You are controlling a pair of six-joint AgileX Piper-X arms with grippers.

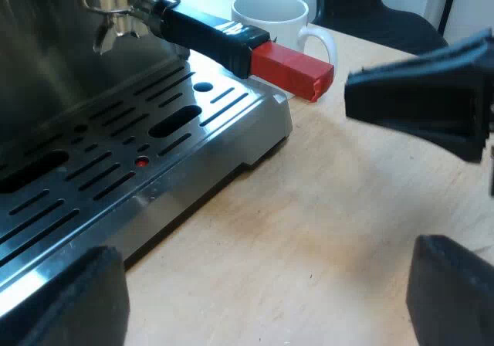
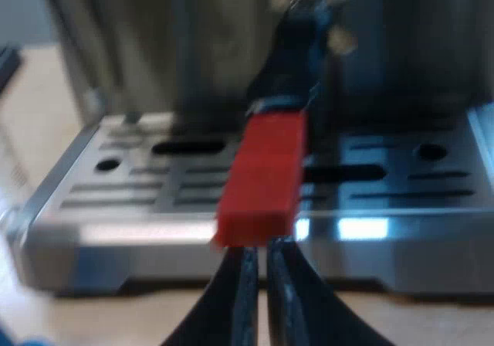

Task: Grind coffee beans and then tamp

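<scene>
The metal holder (image 1: 123,10) is locked into the front of the espresso machine (image 1: 46,60). Its dark handle (image 1: 208,37) ends in red (image 1: 293,69) and juts out over the drip tray's corner. My left gripper (image 1: 270,296) hangs open low over the wooden table beside the drip tray, with nothing between its fingers (image 1: 451,292). My right gripper (image 1: 417,103) sits a short gap from the red end, pointing at it. In the right wrist view its fingers (image 2: 239,292) are nearly together just under the tip of the red end (image 2: 262,180), holding nothing.
A white mug (image 1: 274,18) stands on the table just behind the red end. The slotted steel drip tray (image 1: 116,168) spreads under the holder. Bare wooden tabletop (image 1: 309,222) lies beside the tray. A dark chair seat (image 1: 370,10) shows beyond the table.
</scene>
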